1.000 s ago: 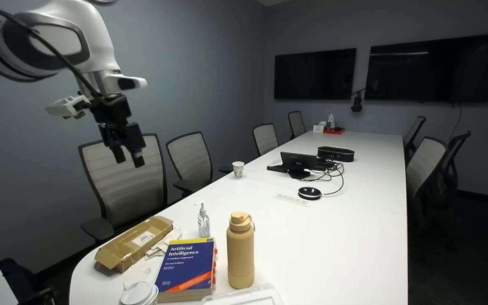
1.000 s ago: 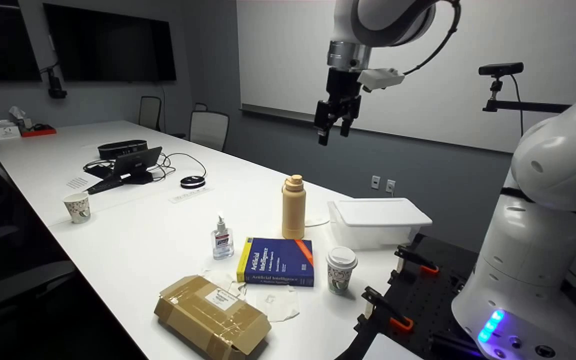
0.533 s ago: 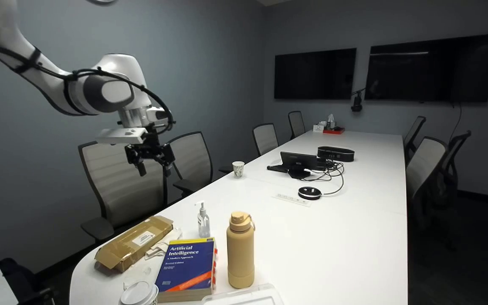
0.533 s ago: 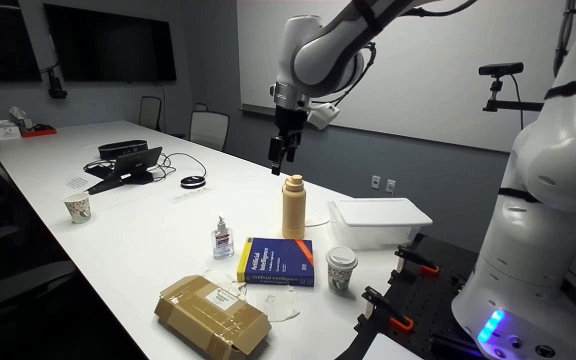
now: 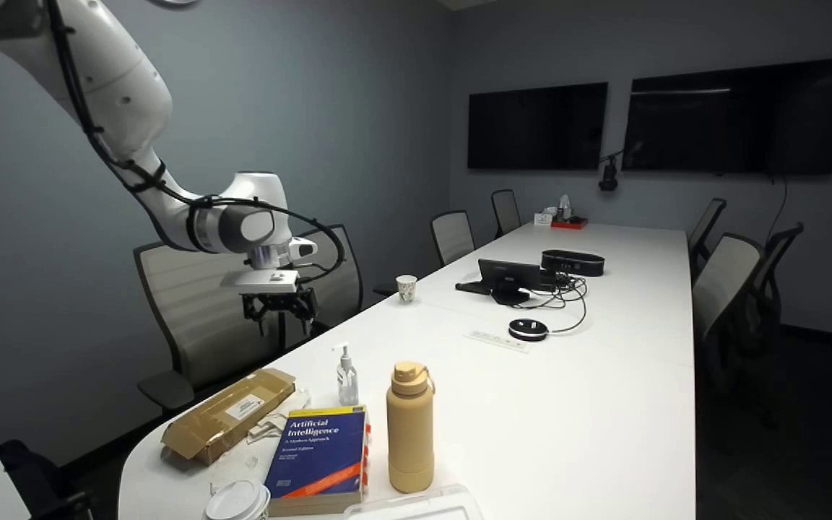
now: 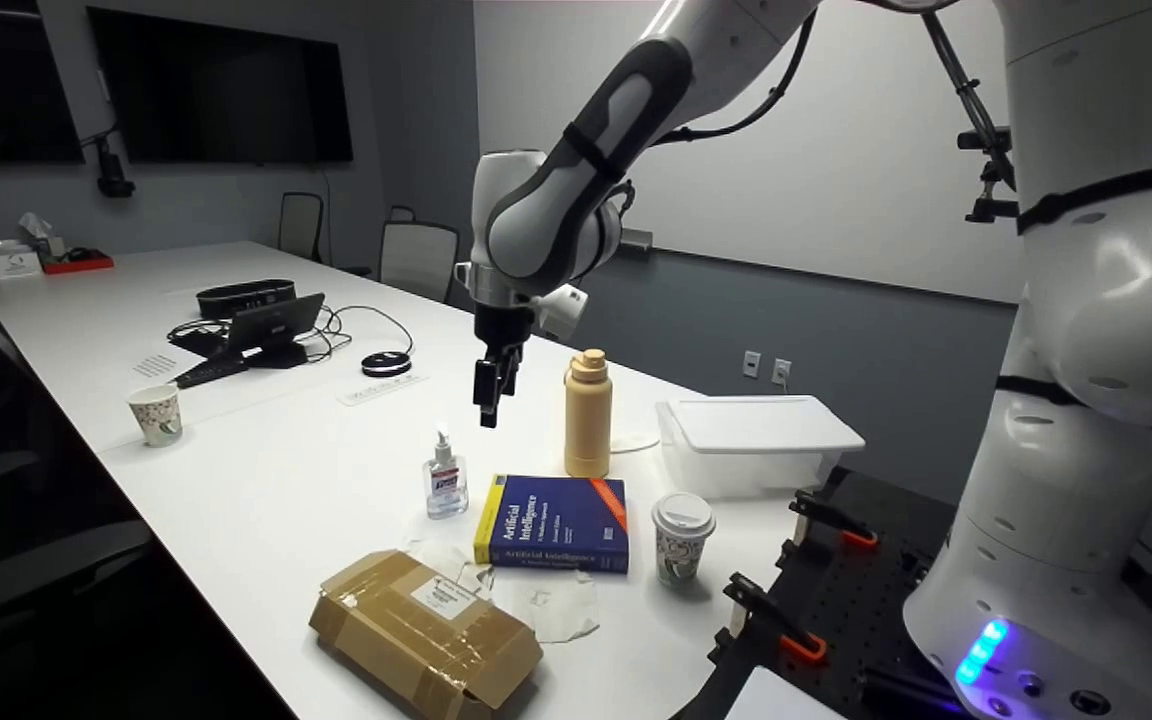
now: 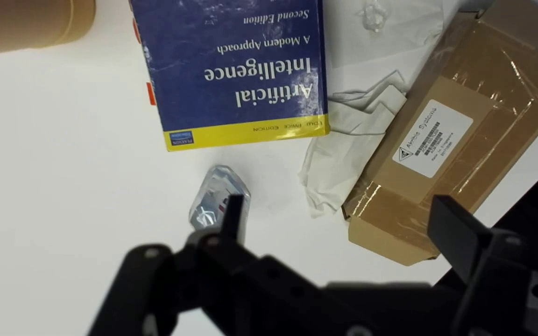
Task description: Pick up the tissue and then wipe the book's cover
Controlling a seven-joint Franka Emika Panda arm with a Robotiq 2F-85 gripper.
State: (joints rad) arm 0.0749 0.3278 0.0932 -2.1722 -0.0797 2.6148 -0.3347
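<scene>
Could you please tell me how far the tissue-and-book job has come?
Done: apparently neither step; the tissue lies on the table between book and cardboard box.
In hand: nothing; the gripper hangs open and empty.
Left: picking up the tissue, then wiping the book's blue cover.

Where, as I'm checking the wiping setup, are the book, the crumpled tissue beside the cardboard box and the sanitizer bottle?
Book (image 7: 235, 57): wrist view, on its blue front cover.
Crumpled tissue (image 7: 342, 148): wrist view, on its white middle.
Sanitizer bottle (image 6: 447, 482): in an exterior view, on its label.
</scene>
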